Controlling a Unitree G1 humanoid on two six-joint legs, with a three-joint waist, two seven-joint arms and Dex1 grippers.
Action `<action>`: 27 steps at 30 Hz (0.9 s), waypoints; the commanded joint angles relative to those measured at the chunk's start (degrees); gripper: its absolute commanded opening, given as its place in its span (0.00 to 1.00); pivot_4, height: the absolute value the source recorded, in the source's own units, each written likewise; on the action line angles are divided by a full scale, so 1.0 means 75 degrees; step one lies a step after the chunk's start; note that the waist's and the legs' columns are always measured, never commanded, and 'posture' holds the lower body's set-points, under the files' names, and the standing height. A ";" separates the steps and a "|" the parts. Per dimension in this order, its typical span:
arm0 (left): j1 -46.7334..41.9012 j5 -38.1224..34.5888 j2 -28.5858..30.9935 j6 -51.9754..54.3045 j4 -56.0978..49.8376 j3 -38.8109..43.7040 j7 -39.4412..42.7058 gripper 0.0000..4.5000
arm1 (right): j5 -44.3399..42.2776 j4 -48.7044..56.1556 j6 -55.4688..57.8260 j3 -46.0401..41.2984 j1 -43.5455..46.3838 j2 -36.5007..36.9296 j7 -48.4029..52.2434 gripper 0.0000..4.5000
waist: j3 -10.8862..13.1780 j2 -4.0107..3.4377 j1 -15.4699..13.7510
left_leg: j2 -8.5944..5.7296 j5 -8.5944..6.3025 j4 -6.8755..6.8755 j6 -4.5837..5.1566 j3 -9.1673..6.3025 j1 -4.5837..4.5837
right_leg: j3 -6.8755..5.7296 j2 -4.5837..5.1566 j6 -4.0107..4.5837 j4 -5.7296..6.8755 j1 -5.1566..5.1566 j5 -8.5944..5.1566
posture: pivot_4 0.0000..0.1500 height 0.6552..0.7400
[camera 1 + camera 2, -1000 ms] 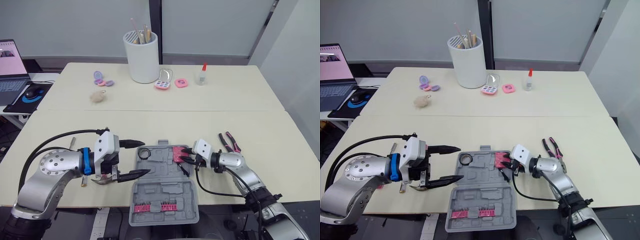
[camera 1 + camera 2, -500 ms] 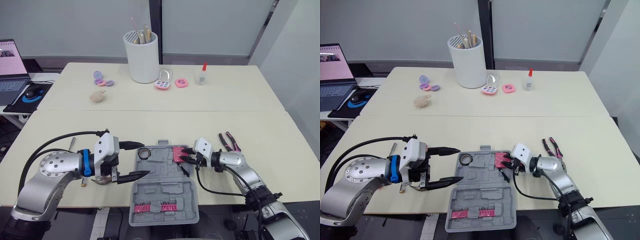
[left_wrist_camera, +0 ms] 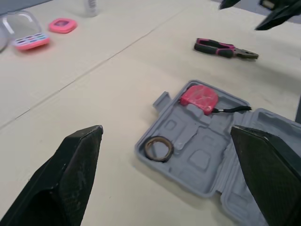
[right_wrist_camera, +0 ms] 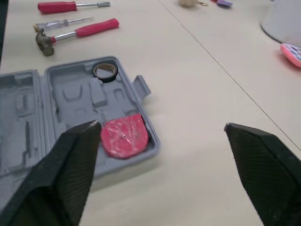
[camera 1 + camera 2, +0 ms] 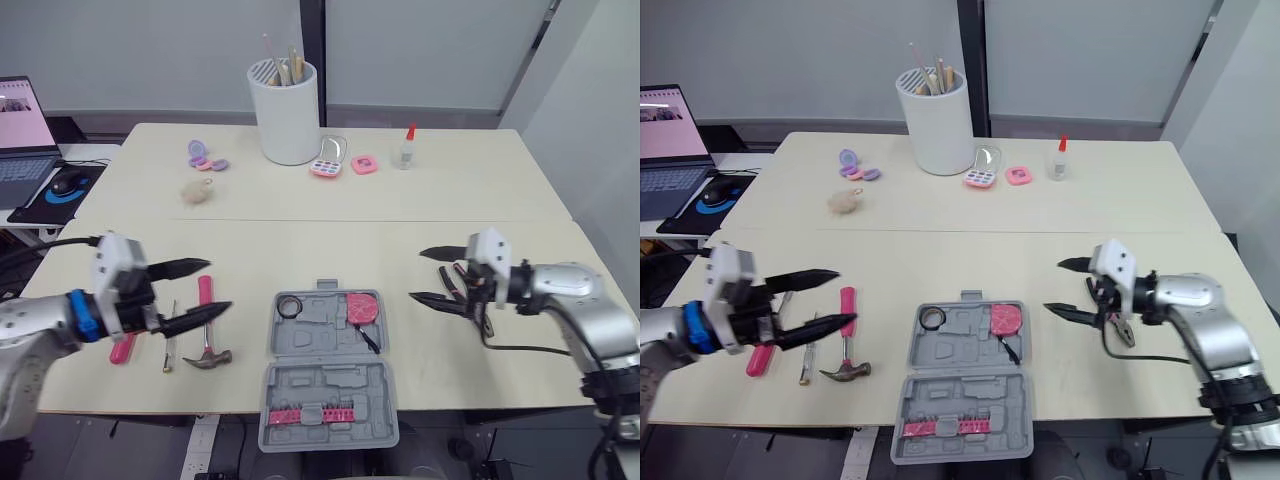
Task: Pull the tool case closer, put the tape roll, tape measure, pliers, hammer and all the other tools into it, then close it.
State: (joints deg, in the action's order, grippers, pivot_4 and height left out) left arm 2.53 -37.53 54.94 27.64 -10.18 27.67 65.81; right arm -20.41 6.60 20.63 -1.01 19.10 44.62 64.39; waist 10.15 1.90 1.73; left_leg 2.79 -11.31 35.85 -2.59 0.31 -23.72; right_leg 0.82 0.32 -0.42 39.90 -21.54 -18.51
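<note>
Both arms have drawn back from the tool case [image 5: 330,385]. The left claw [image 5: 215,285] now hangs out at its nine o'clock and the right claw [image 5: 418,275] at its two o'clock, each with fingers spread wide and holding nothing. The right one has let go of the pink tape measure [image 5: 362,308], which now lies in the far half of the case beside the tape roll [image 5: 290,306]. By my reading two items are packed, and the rest, along with the closing, remain. Nearest, the case's lid half, carrying a pink bit strip [image 5: 310,413], appears to reach over the desk's [image 5: 560,340] six o'clock edge, so any nudge toward the robot risks tipping it. Little room lies on that side. At nine o'clock of the case lie the hammer [image 5: 208,358], a slim screwdriver [image 5: 168,345] and a pink-handled screwdriver [image 5: 122,347], close together under the left claw and well in from the desk's side edge. The pliers [image 3: 223,48] lie at the case's two o'clock, just behind the right claw. Between case and tools the desk is bare, giving clear lanes both ways. At twelve o'clock, well apart, stand a white brush cup [image 5: 287,110], a glue bottle [image 5: 404,150] and small pink trinkets, out of the working area.
</note>
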 commanded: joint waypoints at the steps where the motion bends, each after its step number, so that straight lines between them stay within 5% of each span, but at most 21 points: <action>1: 0.0097 0.0099 0.0503 -0.0152 0.1082 0.0891 0.0471 1.00 | -0.0674 0.0166 0.0631 -0.1007 -0.0054 0.0576 0.0134 1.00 | 0.0001 -0.0002 0.0008 | 0.0000 0.0000 -0.0002 0.0000 0.0004 -0.0001 | 0.0004 0.0000 0.0000 0.0001 -0.0007 0.0000 | 1.00 1.00; 7: 0.0240 0.0334 0.1218 -0.0174 0.3154 0.1685 0.1041 1.00 | -0.0461 -0.1059 0.0113 -0.1925 -0.0493 0.1630 0.0590 1.00 | 0.0001 -0.0001 -0.0005 | -0.0004 -0.0001 -0.0008 0.0001 0.0020 -0.0014 | 0.0007 0.0015 0.0005 0.0001 -0.0026 0.0001 | 1.00 1.00; 15: -0.0415 0.1104 0.1977 -0.1537 0.6653 0.1699 0.1488 1.00 | -0.0287 -0.2828 -0.0796 -0.2425 -0.0855 0.1801 0.0696 1.00 | 0.0001 -0.0002 0.0011 | 0.0000 -0.0002 -0.0016 0.0003 0.0046 -0.0014 | 0.0019 0.0018 0.0007 0.0005 -0.0045 0.0000 | 1.00 1.00; 27: -0.0488 0.1373 0.1918 -0.1850 0.7551 0.1478 0.1911 1.00 | -0.0269 -0.2616 -0.0622 -0.2281 -0.0842 0.1792 0.0697 1.00 | 0.0001 -0.0002 0.0014 | 0.0001 -0.0002 -0.0018 0.0003 0.0059 -0.0022 | 0.0026 0.0022 0.0011 0.0012 -0.0061 0.0003 | 1.00 1.00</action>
State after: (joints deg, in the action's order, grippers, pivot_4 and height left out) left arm -1.26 -27.47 68.66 14.53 45.85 38.06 79.58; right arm -21.61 -14.78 15.83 -16.85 12.62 57.05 69.75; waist 10.16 1.88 1.83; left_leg 2.80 -11.33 35.72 -2.57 0.76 -23.88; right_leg 1.01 0.49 -0.34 39.99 -21.99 -18.48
